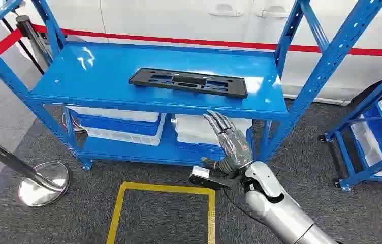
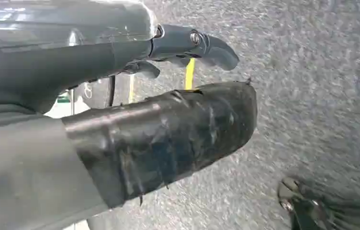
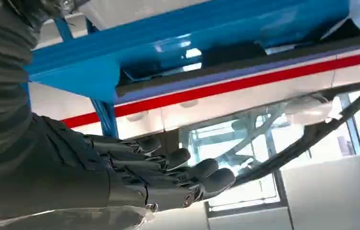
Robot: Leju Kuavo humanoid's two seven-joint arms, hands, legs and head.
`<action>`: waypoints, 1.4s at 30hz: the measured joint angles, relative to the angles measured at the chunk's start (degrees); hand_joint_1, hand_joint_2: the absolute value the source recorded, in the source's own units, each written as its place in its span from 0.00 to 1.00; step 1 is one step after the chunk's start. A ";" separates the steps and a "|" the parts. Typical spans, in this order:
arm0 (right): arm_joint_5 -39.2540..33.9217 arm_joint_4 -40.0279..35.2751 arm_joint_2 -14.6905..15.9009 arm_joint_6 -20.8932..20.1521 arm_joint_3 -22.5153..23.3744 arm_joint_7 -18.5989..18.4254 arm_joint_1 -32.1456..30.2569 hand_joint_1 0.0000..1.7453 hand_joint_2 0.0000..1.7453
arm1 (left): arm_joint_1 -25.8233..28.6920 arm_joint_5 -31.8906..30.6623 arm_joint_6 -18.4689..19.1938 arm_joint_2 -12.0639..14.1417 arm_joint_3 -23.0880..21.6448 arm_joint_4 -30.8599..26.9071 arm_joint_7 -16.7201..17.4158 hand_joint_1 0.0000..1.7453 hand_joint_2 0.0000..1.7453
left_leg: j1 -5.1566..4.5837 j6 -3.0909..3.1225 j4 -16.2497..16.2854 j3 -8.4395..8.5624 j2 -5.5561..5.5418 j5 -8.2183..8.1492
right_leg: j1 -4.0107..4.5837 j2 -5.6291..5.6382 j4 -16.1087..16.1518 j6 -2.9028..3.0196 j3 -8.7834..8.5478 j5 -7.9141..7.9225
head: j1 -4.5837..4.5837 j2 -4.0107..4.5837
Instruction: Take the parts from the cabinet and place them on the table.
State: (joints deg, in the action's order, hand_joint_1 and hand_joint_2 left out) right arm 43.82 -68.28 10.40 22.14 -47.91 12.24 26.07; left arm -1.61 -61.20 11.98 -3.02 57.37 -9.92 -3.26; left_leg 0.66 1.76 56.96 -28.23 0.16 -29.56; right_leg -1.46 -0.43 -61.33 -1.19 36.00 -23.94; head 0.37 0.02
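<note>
Right hand (image 1: 228,142) first: from the head camera I see it raised in front of the blue cabinet (image 1: 158,99), fingers straight and spread, holding nothing. It sits just below the front edge of the top shelf, towards that shelf's right end, and touches neither the shelf nor the part. On the right wrist camera I get the same hand (image 3: 135,172) with its dark fingers stretched out side by side under the blue shelf edge, nothing between them.

Going down in size from there, I have the cabinet itself, an open blue steel rack with a glossy top shelf. On the lower shelf I see white and blue bins (image 1: 123,127) side by side. The black part (image 1: 188,82), a long flat plate with cut-outs, lies flat on the top shelf, a little right of centre and nearer the front edge than the back.

Left hand (image 2: 168,129): on its wrist camera I see the thick taped thumb and a lighter finger above it over grey carpet, apart, with nothing in between.
</note>
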 joint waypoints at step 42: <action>12.24 0.29 -5.07 1.51 -4.33 -3.54 2.30 0.00 1.00 | -0.21 -0.02 0.83 -0.29 0.83 0.53 -0.68 0.00 0.00 | 0.24 -2.56 16.22 -8.57 -0.33 -8.47 | 1.26 0.98 4.57 4.40 -3.70 -1.87 | 0.83 0.00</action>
State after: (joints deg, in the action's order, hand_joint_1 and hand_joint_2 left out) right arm 56.06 -68.00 5.33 23.65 -52.24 8.70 28.38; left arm -1.82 -61.22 12.81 -3.30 58.21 -9.40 -3.93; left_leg 0.90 -0.79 73.18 -36.80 -0.17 -38.03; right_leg -0.20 0.55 -56.76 3.20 32.30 -25.82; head 1.20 0.02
